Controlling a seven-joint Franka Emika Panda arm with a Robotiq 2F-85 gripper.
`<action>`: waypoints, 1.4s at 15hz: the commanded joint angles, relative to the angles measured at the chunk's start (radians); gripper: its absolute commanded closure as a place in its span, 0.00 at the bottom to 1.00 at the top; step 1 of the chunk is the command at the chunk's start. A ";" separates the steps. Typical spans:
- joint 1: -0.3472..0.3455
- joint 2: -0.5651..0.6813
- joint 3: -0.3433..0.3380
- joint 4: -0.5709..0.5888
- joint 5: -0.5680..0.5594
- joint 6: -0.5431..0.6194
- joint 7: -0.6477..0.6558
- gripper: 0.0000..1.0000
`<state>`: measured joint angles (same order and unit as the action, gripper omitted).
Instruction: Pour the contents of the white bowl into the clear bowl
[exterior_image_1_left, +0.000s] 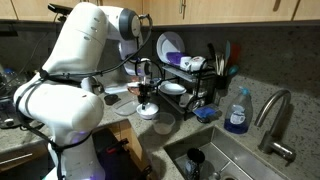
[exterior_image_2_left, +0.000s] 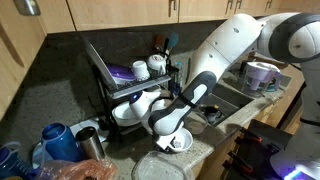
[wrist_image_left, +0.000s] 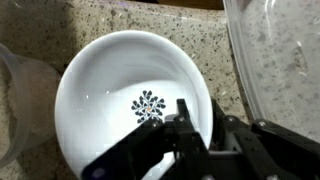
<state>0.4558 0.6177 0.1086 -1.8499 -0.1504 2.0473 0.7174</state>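
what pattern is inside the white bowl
A small dark leafy motif at the centre of the otherwise plain white bowl, clearest in the wrist view.

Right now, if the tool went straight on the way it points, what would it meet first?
The white bowl: the tool points down at its rim, beside the clear bowl. How close it is remains unclear.

An exterior view sits just behind the robot arm (exterior_image_1_left: 80, 60), looking across the kitchen counter toward the dish rack (exterior_image_1_left: 190, 75) and sink (exterior_image_1_left: 215, 160). An exterior view faces that dish rack (exterior_image_2_left: 125, 85) from the arm's other side, at middle distance. The wrist view looks steeply down, very close, onto the white bowl (wrist_image_left: 120, 100).
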 joint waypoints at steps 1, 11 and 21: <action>0.012 -0.007 -0.009 0.016 -0.017 -0.027 0.018 0.52; 0.008 -0.102 -0.007 -0.019 -0.023 0.007 0.028 0.02; -0.034 -0.269 0.027 -0.119 0.019 0.089 -0.015 0.00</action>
<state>0.4496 0.4355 0.1121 -1.8801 -0.1503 2.0852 0.7160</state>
